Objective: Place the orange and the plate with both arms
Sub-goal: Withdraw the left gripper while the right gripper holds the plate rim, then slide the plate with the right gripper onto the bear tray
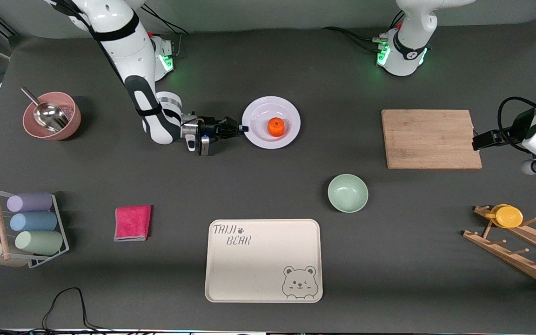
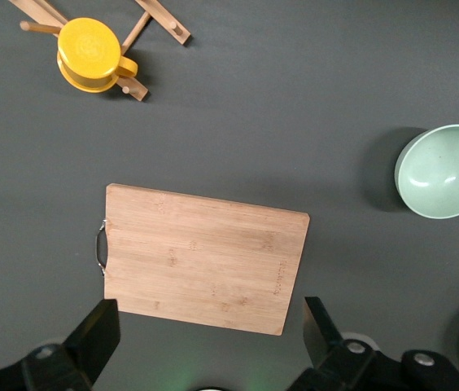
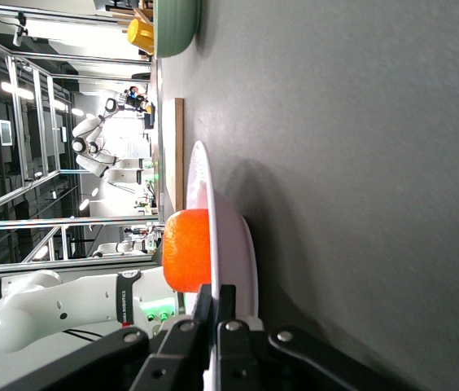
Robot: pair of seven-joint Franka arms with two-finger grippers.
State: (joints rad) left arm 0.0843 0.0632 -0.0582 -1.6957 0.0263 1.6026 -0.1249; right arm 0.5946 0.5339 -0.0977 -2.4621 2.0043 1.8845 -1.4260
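Now right gripper point(image 1: 241, 128) clamped on plate point(image 1: 291, 111) rim, orange point(image 1: 276, 126) on plate; left gripper point(image 2: 205, 334) waiting, spread wide, over cutting board point(image 2: 205, 257)

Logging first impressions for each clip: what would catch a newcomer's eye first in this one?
The bright orange sitting in the pale plate stands out, with the right gripper shut on the plate's rim at the edge toward the right arm's end. The left gripper waits open above the wooden cutting board. Nearest the front camera lies the cream bear tray.
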